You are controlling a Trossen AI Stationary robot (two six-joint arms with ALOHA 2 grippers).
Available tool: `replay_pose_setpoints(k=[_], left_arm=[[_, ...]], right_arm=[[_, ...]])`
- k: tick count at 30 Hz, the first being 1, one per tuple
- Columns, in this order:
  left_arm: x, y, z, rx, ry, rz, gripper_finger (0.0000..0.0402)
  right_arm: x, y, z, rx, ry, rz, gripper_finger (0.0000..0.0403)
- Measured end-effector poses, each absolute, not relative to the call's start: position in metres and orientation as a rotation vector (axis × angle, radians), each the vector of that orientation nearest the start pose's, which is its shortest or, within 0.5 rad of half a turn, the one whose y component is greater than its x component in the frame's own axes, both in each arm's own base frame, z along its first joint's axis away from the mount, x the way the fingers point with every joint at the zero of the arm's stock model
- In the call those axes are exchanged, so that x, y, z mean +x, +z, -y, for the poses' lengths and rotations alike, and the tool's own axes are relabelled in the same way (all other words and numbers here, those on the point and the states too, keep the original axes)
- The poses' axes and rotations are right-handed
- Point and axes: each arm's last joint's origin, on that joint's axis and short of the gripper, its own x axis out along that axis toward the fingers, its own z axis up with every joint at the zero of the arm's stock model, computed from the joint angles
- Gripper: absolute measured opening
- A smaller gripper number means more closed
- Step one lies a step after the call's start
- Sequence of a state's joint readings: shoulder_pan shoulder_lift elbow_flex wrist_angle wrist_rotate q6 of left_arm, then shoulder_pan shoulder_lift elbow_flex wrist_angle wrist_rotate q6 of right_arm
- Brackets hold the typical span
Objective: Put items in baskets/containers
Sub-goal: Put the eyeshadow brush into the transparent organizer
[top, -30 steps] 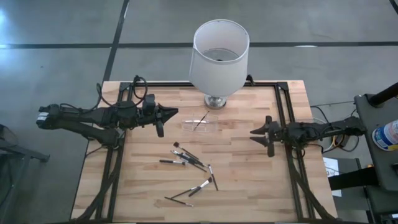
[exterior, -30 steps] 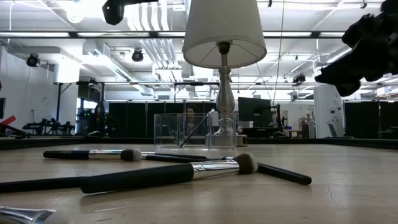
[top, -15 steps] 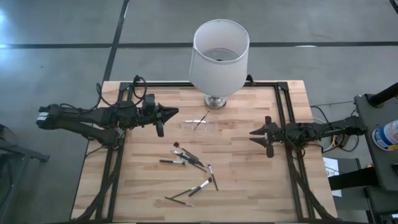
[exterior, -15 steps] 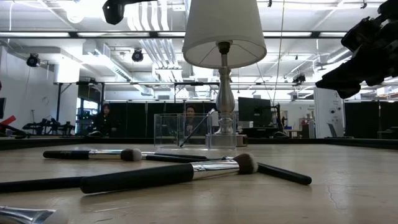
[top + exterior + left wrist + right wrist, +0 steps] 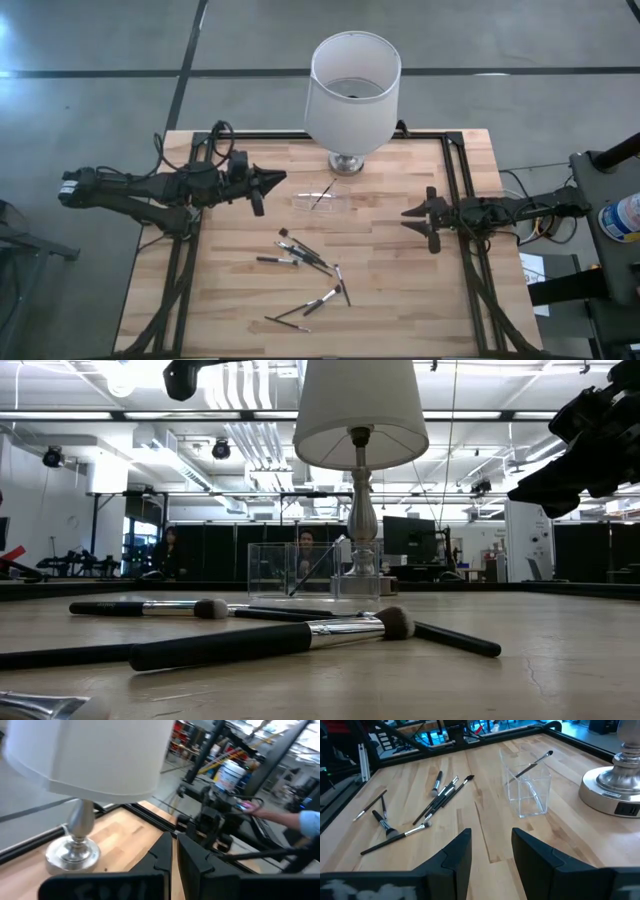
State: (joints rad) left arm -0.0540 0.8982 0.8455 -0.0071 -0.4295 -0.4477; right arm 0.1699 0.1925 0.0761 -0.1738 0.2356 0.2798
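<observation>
Several thin dark brushes (image 5: pixel 305 258) lie flat and scattered on the wooden table's near middle, also in the right wrist view (image 5: pixel 440 795) and close up in the low view (image 5: pixel 270 640). One brush (image 5: pixel 322 193) leans inside the clear holder (image 5: pixel 325 203), its head over the rim (image 5: pixel 547 755). The holder (image 5: pixel 527 790) stands on its base in front of the lamp. My left gripper (image 5: pixel 280 180) hovers left of the holder, shut and empty (image 5: pixel 174 857). My right gripper (image 5: pixel 408 213) hovers right of the holder, open and empty (image 5: pixel 492 852).
A white lampshade (image 5: pixel 352 90) on a metal base (image 5: pixel 348 162) stands at the table's far middle, just behind the holder. Black frame rails (image 5: pixel 452 170) run along the table's left and right sides. Bare wood lies between the holder and the right gripper.
</observation>
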Motion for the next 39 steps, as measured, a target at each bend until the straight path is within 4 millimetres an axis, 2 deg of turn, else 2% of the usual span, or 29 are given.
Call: replay_pose_setpoints(k=[5, 33, 39], left_arm=[[0.1973, 0.3513, -0.0027, -0.421, 0.43, 0.036, 0.0021], [0.1974, 0.3511, -0.0027, -0.423, 0.429, 0.035, 0.0021], [0.1976, 0.3508, -0.0024, -0.517, 0.417, 0.049, 0.0021]], right_arm=[[0.1027, 0.1577, -0.0108, 0.219, -0.104, -0.273, 0.0134], [0.1027, 0.1579, -0.0108, 0.217, -0.105, -0.272, 0.0134], [0.1027, 0.1579, -0.0108, 0.217, -0.105, -0.272, 0.0134]])
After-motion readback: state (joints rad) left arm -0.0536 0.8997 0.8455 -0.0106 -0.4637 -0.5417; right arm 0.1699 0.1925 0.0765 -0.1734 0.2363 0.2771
